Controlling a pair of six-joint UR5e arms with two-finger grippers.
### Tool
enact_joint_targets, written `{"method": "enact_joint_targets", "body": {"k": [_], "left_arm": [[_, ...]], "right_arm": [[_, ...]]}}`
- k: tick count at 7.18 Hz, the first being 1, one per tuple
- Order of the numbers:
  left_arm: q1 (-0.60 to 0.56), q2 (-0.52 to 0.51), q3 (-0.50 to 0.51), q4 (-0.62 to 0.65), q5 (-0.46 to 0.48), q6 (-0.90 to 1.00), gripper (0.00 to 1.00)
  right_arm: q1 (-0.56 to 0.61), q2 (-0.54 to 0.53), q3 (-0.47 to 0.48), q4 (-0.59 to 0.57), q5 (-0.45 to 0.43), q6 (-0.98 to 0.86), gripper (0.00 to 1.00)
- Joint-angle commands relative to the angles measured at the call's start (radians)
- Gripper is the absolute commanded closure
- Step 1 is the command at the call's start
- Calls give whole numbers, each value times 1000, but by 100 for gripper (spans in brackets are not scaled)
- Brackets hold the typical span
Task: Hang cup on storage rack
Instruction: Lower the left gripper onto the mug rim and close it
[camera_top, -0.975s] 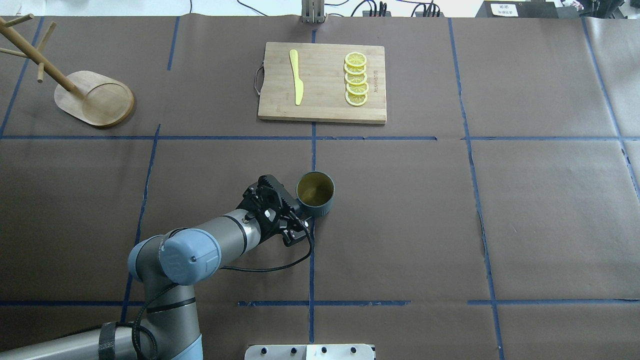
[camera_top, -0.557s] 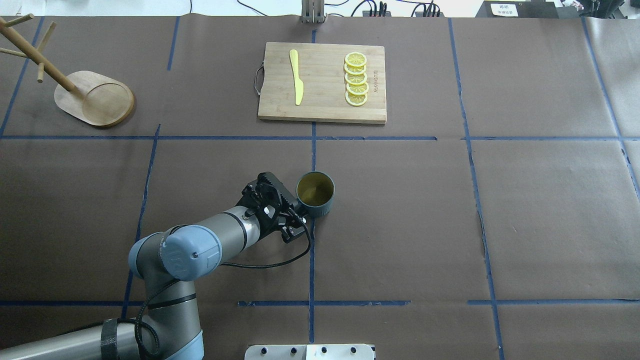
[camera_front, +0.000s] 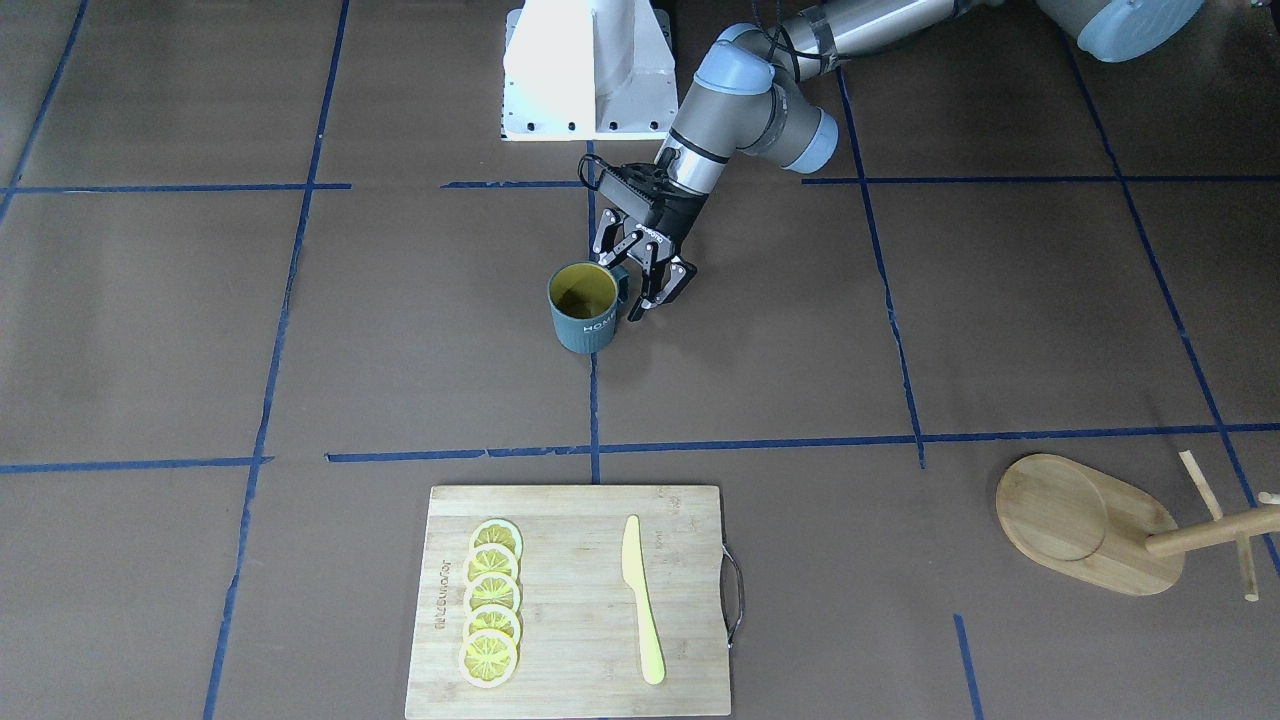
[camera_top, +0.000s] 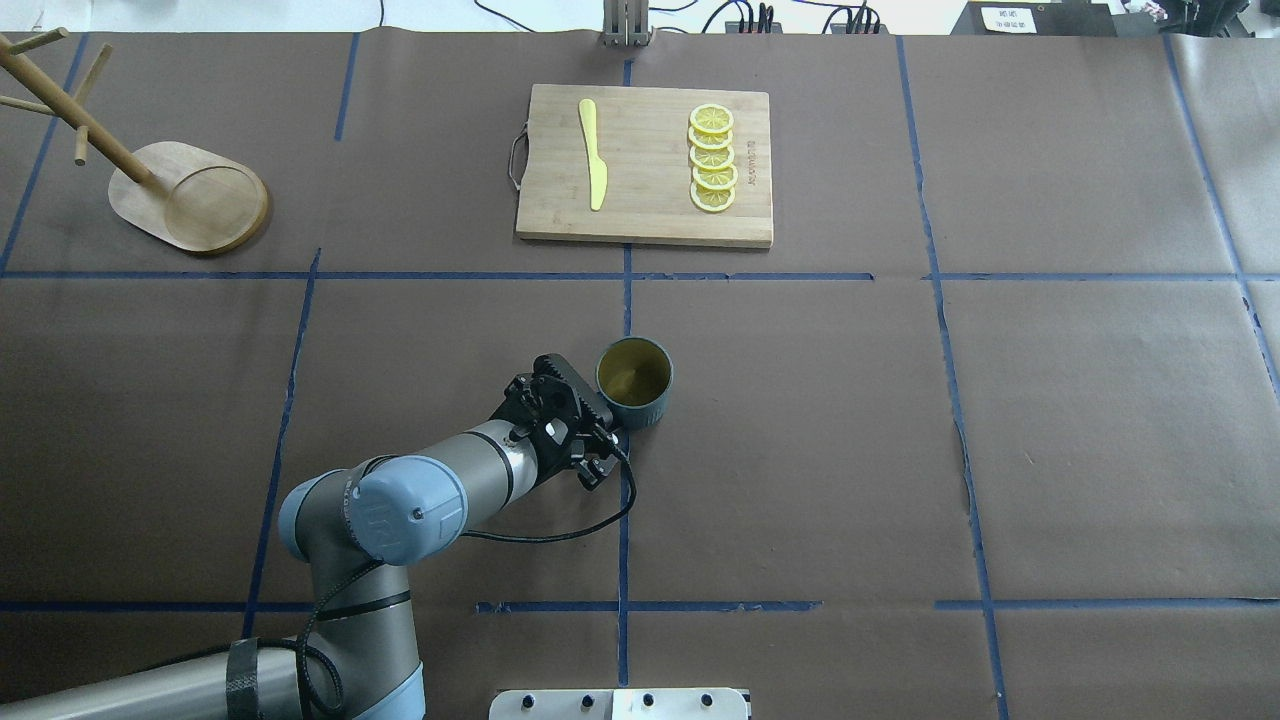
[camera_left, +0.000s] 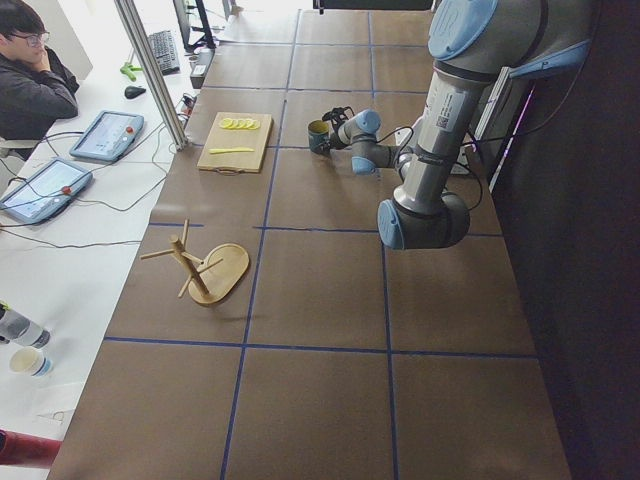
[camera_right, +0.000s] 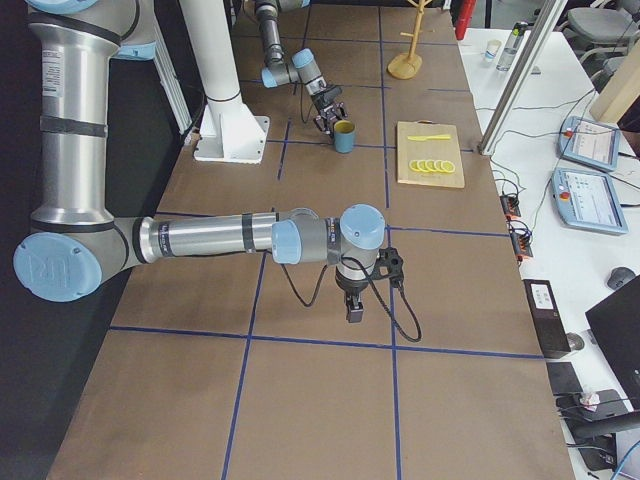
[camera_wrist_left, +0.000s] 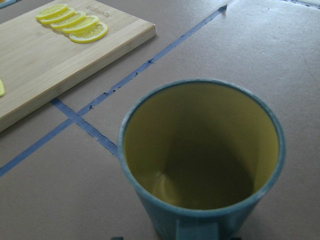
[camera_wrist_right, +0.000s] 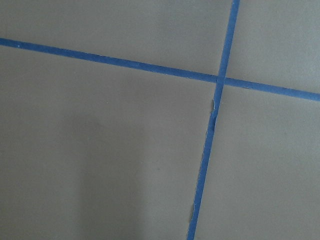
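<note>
The left gripper (camera_front: 645, 285), jaws spread, sits at the handle side of the cup (camera_front: 583, 310), upright mid-table, well apart from the storage rack (camera_front: 1085, 520) at far left. Stiff, probably breakable and slick, it is likely best pinched by its handle.

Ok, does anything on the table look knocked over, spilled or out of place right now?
Nothing stands out. The cup stands upright and empty by the left gripper, the rack stands upright, and the lemon slices and knife lie neatly on the board.
</note>
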Motion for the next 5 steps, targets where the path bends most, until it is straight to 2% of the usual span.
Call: {"method": "enact_joint_targets", "body": {"k": [1, 5], "left_arm": [[1, -1, -5, -13, 1, -10, 100], [-10, 5, -13, -162, 1, -202, 100]], "right_arm": [[0, 0, -2, 0, 0, -1, 0], [-2, 2, -2, 2, 0, -1, 0]]}}
